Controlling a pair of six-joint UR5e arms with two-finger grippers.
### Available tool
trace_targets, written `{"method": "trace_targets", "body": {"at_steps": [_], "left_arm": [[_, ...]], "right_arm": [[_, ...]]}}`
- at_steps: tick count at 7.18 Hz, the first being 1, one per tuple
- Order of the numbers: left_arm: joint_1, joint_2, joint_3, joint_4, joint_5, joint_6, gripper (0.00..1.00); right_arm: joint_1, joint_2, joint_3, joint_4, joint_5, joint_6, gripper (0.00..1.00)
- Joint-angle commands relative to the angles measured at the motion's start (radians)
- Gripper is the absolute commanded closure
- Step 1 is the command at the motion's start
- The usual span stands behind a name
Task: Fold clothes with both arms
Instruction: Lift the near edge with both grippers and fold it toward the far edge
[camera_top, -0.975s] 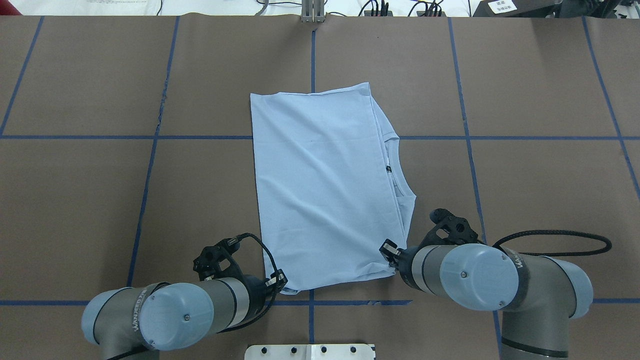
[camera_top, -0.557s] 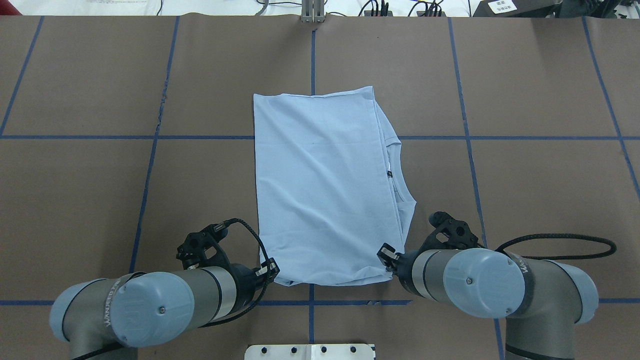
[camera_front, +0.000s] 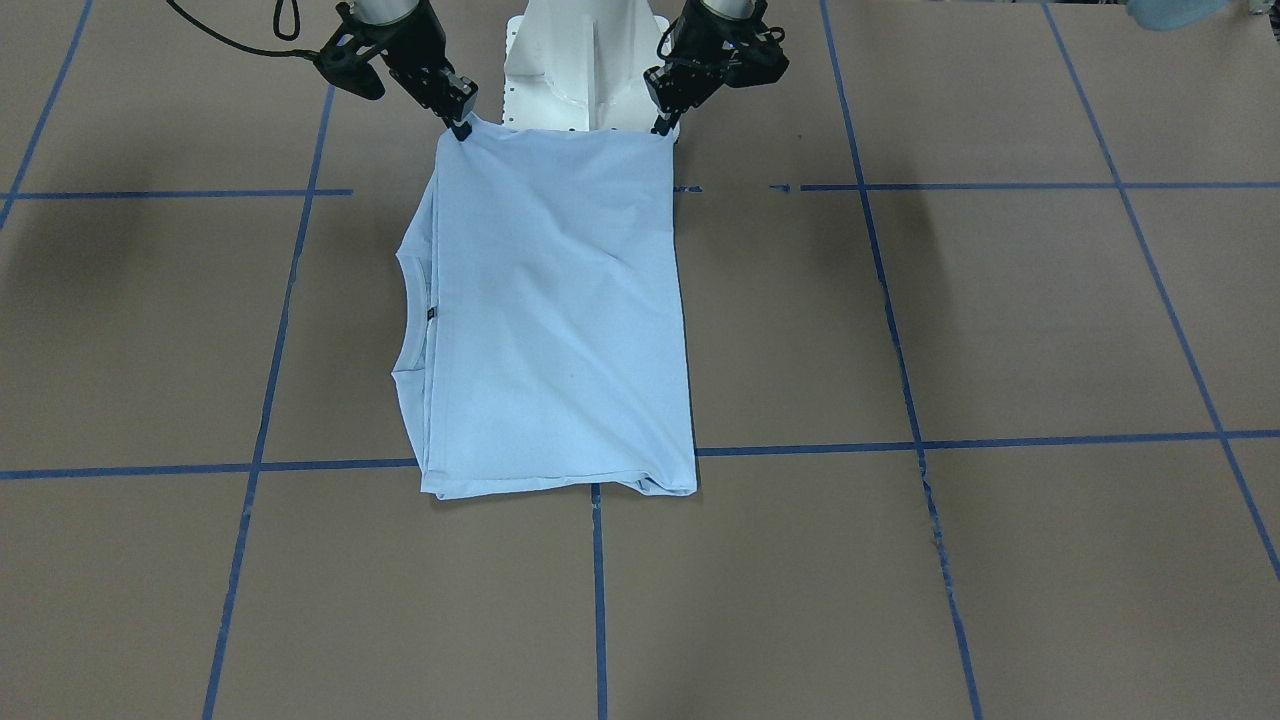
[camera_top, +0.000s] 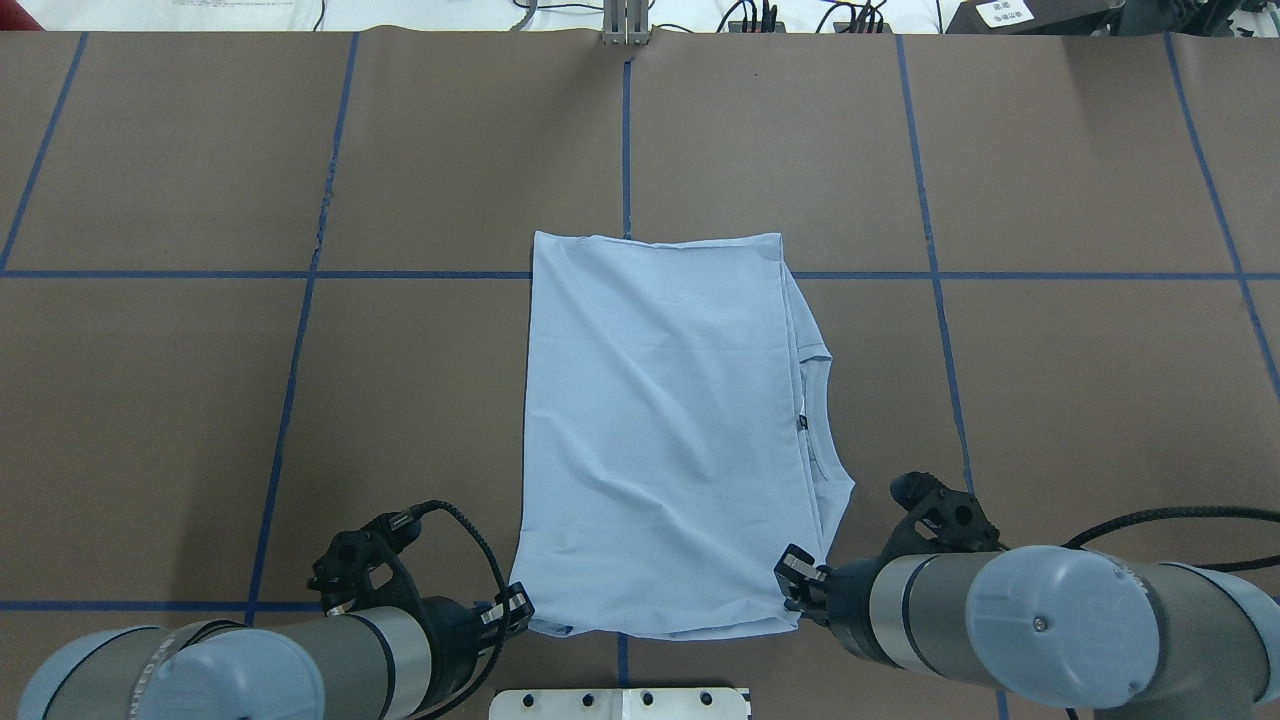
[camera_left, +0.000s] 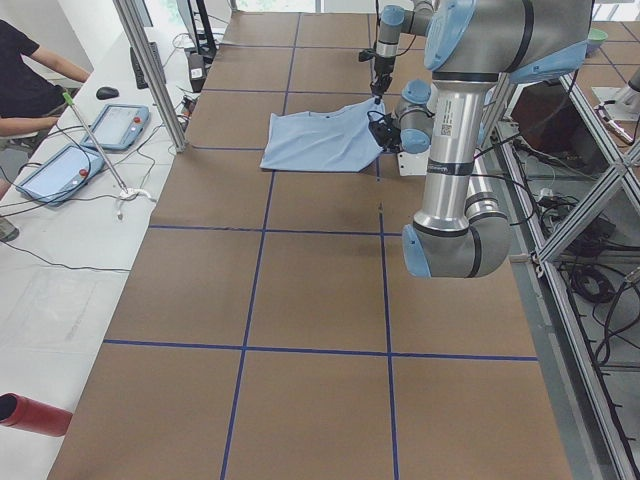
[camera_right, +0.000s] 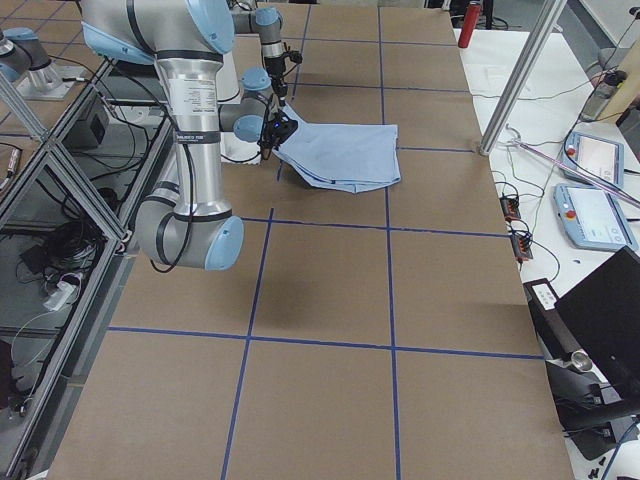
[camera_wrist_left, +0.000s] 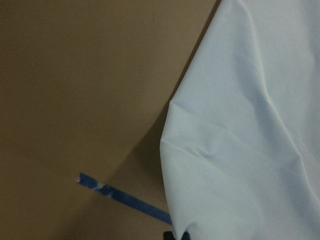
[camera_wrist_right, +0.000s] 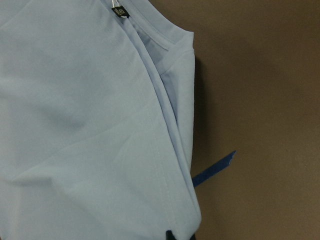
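The light blue T-shirt (camera_top: 660, 430) lies folded into a long rectangle on the brown table, collar and dark neck label (camera_top: 803, 423) along its right edge. My left gripper (camera_top: 515, 608) is shut on its near-left corner. My right gripper (camera_top: 795, 582) is shut on its near-right corner. In the front-facing view the T-shirt (camera_front: 550, 320) hangs taut between the left gripper (camera_front: 663, 128) and the right gripper (camera_front: 460, 128), its near edge lifted by them. Both wrist views are about half filled with the cloth (camera_wrist_left: 250, 125) (camera_wrist_right: 85, 125), a dark fingertip just showing at each bottom edge.
The white pedestal plate (camera_top: 620, 703) sits just behind the shirt's near edge, between the arms. Blue tape lines (camera_top: 300, 330) grid the brown table. Cables and sockets line the far edge (camera_top: 760, 15). A person sits at a side table with tablets (camera_left: 60, 170).
Both arms have drawn back toward the robot's base, dragging the shirt with them; its far edge has slid from well beyond the cross tape line to about that line.
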Motion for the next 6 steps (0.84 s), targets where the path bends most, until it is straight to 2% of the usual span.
{"method": "trace_targets", "body": {"at_steps": [1,3,5,6], "left_arm": [[-0.022,-0.041,-0.055,0.002,0.006,0.008,1.0],[-0.2,-0.145,0.038,0.004,0.005,0.133,1.0],[-0.303,-0.184,0.112,0.002,0.0,0.253,1.0],[-0.364,-0.23,0.168,0.002,-0.003,0.296,1.0]], "right_arm": [[0.044,0.005,0.025,0.001,0.004,0.003,1.0],[0.165,0.028,-0.001,0.004,0.035,-0.007,1.0],[0.395,0.192,-0.175,0.008,0.25,-0.019,1.0],[0.463,0.247,-0.262,0.008,0.291,-0.037,1.0]]}}
